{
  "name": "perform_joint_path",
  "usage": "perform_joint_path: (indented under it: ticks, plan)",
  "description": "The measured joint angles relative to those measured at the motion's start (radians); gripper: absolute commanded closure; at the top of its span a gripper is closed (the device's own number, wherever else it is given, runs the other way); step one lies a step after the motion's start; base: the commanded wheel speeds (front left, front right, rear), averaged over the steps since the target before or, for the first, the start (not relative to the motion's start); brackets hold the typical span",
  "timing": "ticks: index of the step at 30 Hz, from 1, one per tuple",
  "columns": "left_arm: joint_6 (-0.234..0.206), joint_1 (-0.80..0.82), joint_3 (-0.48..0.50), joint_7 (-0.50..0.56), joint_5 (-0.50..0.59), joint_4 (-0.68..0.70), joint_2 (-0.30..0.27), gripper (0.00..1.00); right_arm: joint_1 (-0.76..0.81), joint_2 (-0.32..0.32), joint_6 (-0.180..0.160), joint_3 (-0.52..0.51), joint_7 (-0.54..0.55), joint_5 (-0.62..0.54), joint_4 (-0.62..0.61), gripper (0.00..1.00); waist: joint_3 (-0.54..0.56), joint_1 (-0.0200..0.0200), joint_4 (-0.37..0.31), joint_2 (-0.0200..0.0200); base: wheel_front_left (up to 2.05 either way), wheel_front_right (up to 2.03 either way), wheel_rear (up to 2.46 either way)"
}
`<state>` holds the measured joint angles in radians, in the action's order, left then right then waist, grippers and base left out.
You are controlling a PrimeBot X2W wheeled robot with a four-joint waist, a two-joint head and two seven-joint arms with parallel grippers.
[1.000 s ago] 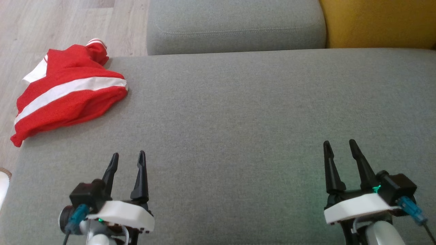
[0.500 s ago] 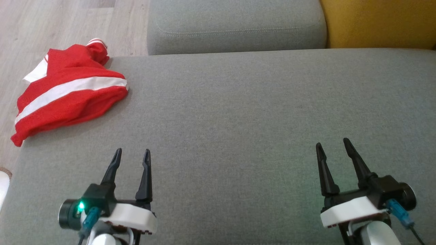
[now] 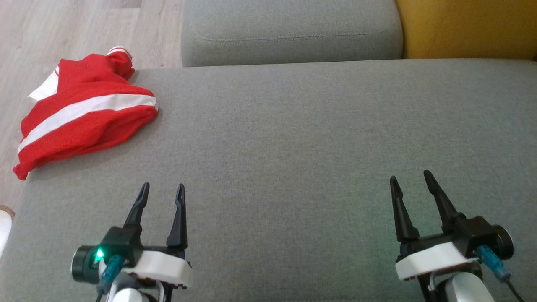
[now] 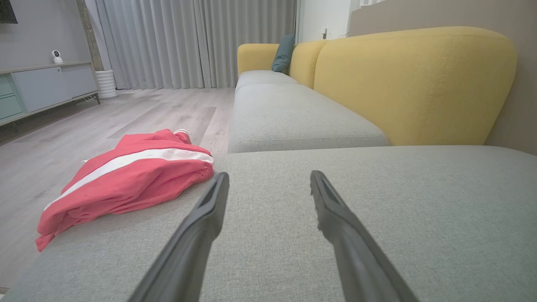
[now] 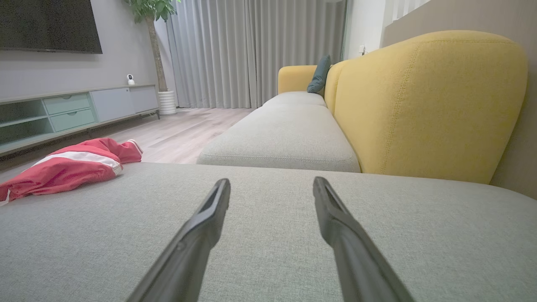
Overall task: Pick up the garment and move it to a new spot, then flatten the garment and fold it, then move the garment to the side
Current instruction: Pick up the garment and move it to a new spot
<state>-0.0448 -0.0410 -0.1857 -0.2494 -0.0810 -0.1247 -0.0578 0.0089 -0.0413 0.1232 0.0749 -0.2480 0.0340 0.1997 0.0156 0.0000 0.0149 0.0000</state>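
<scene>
Left gripper: fingers spread wide and holding nothing, poised over the grey seat cushion at 7 o'clock in the head view. Right gripper: likewise parted and empty, at 5 o'clock. Garment — red with a white stripe, crumpled — lies at 10 o'clock on the cushion's far-left corner. Part of it overhangs the edge above the wooden floor, well apart from both grippers.

A broad grey seat cushion lies before a second grey cushion and a yellow backrest. A teal pillow leans further along. Grey curtains hang beyond the pale wooden floor, near a low cabinet.
</scene>
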Motion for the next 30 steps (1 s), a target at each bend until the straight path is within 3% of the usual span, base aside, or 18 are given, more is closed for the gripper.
perform_joint_path:
  ticks: [11, 17, 30]
  plan:
    - [0.001, 0.0, 0.001, 0.0, 0.0, -0.006, 0.001, 0.0, 0.0, 0.0, 0.0, -0.01, 0.0, 0.0, 0.002, 0.0, -0.001, 0.0, 0.003, 0.0, 0.0, 0.0, 0.0]
    - [0.003, 0.0, -0.002, 0.0, 0.0, -0.009, 0.002, 0.0, 0.0, 0.0, 0.0, -0.015, 0.0, 0.0, -0.002, 0.0, -0.002, 0.0, 0.039, 0.0, 0.0, 0.0, 0.0]
    - [0.011, 0.001, 0.004, 0.0, 0.002, -0.008, 0.002, 0.0, 0.001, 0.0, 0.0, -0.003, -0.003, 0.01, -0.02, 0.0, -0.001, 0.0, 0.282, 0.0, 0.0, 0.0, 0.0]
